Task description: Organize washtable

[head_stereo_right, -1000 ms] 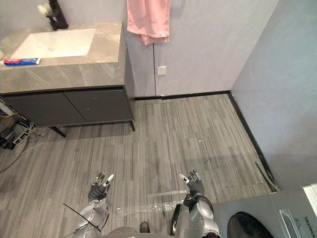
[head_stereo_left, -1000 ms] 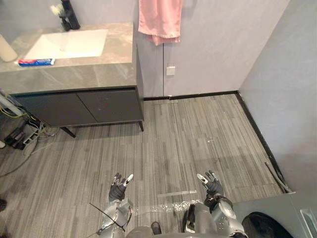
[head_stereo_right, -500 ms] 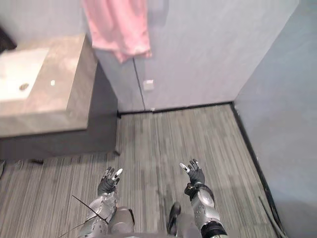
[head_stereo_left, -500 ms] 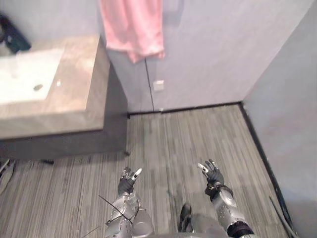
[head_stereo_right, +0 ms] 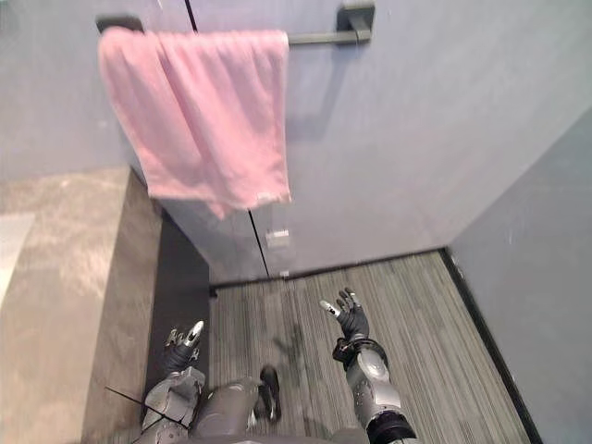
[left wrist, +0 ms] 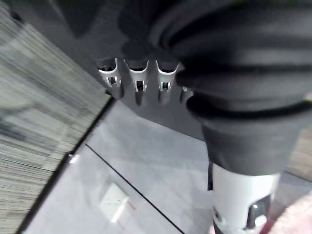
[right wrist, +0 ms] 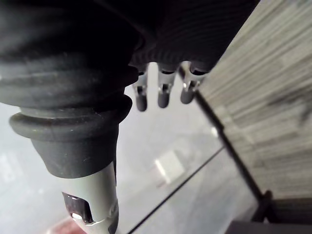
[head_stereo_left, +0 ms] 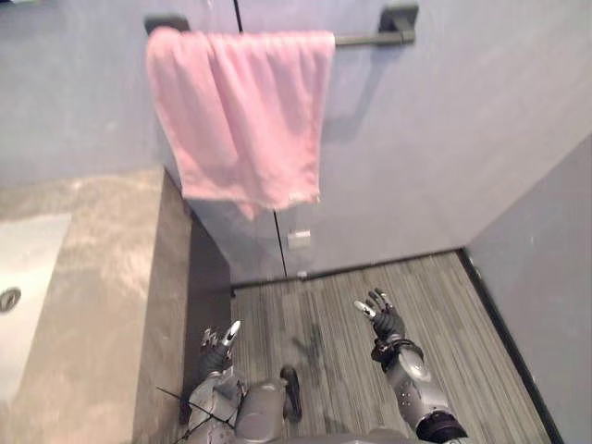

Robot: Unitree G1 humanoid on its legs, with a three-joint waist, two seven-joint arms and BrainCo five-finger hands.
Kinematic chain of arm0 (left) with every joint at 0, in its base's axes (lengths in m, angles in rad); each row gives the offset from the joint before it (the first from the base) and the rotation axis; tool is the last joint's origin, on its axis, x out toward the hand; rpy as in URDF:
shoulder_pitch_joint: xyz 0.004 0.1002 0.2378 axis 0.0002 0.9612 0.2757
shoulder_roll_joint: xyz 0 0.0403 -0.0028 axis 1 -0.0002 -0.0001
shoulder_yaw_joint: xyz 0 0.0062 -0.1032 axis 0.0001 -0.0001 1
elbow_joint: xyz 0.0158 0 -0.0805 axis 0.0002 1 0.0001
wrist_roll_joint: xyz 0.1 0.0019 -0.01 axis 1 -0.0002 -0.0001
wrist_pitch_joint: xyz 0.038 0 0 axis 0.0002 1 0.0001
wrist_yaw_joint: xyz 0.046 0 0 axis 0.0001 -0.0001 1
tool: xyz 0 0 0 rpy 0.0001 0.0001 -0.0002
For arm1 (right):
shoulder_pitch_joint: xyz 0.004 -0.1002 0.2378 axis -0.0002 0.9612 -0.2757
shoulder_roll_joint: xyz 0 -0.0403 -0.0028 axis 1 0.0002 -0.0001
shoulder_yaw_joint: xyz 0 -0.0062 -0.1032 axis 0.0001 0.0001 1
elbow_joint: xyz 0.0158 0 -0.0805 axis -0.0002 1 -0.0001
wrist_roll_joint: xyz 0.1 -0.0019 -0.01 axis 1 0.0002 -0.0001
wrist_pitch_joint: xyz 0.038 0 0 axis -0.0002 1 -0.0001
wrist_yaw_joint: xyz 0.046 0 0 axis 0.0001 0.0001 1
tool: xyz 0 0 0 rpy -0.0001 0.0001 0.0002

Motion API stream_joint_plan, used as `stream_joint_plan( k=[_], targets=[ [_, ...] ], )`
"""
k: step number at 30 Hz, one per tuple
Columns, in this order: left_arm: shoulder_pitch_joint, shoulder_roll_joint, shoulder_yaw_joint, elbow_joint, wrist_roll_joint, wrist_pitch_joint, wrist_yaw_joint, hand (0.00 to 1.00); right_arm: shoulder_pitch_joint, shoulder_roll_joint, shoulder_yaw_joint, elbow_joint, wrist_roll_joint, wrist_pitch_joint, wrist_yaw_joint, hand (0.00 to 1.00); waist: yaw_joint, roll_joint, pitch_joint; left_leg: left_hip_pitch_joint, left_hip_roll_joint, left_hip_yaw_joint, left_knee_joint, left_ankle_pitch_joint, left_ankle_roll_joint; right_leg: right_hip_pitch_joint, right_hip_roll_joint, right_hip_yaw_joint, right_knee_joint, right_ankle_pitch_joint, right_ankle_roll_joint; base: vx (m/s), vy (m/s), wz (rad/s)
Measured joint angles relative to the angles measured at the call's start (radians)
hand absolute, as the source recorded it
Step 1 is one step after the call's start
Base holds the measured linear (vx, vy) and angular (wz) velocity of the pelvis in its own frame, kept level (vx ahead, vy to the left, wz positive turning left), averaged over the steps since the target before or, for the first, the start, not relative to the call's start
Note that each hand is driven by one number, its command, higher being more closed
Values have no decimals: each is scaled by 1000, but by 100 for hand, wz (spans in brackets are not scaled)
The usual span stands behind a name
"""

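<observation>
Left hand hovers empty just off the worktop's right edge, fingers relaxed. Right hand is spread open over the floor, empty. A pink towel drapes a rail above the worktop's far right corner.

1. left hand: low, just beside the dark end panel of the washtable; fingers straight and slightly spread, thumb apart, holding nothing. Forearm silver-grey, reaching forward.
2. right hand: well apart from the washtable, beyond the left hand; fingers loosely extended, holding nothing. Wrist under dark ribbed cover, forearm angled forward.
</observation>
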Motion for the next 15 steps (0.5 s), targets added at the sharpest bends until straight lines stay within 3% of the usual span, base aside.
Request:
stream_joint_plan(
  k=[3, 5, 6, 7, 8, 10, 11, 12, 15],
  targets=[
    [-16, 11, 0, -7, 11, -2, -1, 0, 25, 9, -1, -1, 0, 0, 1, 0, -8, 1, -1, 75, -4, -32, -56, 0, -1, -96, 16, -86, -147, -86, 18, 411, 64, 44],
    [-19, 8, -7, -30, 13, -8, -2, 0, 33, 6, -11, -2, 0, 0, 0, 0, -36, 0, -2, 96, 3, -81, -62, -15, -28, -124, 93, -83, -452, -100, 49, 376, -79, 77],
    [-24, 8, -8, -33, 15, -10, -2, 0, 33, 6, -23, -1, 1, 0, -1, 0, -36, -4, -4, 105, 1, -98, -58, -30, -52, -123, 147, -33, -652, -57, 65, 398, -156, 68],
    [-25, 13, -8, -34, 15, -13, 1, 0, 36, 6, -27, -1, 6, 0, -3, 0, -35, -25, -15, 117, -17, -113, -52, -48, -81, -124, 184, 39, -813, 108, 59, 330, -159, 56],
    [-23, 23, -7, -36, 15, -14, 1, 0, 40, 6, -26, -1, 6, 0, -4, 0, -33, -42, -19, 127, -30, -124, -51, -56, -92, -126, 186, 57, -833, 185, 41, 323, -189, 37],
    [4, -16, -6, -62, 19, -18, 2, 0, 38, -27, -30, -1, 6, 0, -5, 0, -24, 23, -40, 143, 22, -164, -51, -76, -118, -84, 222, 24, -846, 150, 24, 287, -182, 26],
    [7, -24, -4, -76, 20, -20, 2, 0, 36, -30, -39, -4, 6, 0, -4, 0, -22, 27, -43, 144, 35, -166, -54, -80, -125, -65, 236, 14, -883, 151, 23, 289, -187, 23],
    [10, -33, 3, -100, 29, -23, -1, 0, 29, -38, -49, -5, 6, -1, -4, 0, -22, 50, -56, 140, 61, -178, -59, -86, -134, -33, 268, -4, -954, 175, 9, 226, -153, 10],
    [6, -32, 24, -135, 30, -29, 1, 0, 13, -40, -51, -6, 4, -2, -3, 0, -21, 45, -58, 140, 88, -197, -67, -87, -135, 15, 307, -25, -1050, 208, -7, 146, -110, 11]
  ],
)
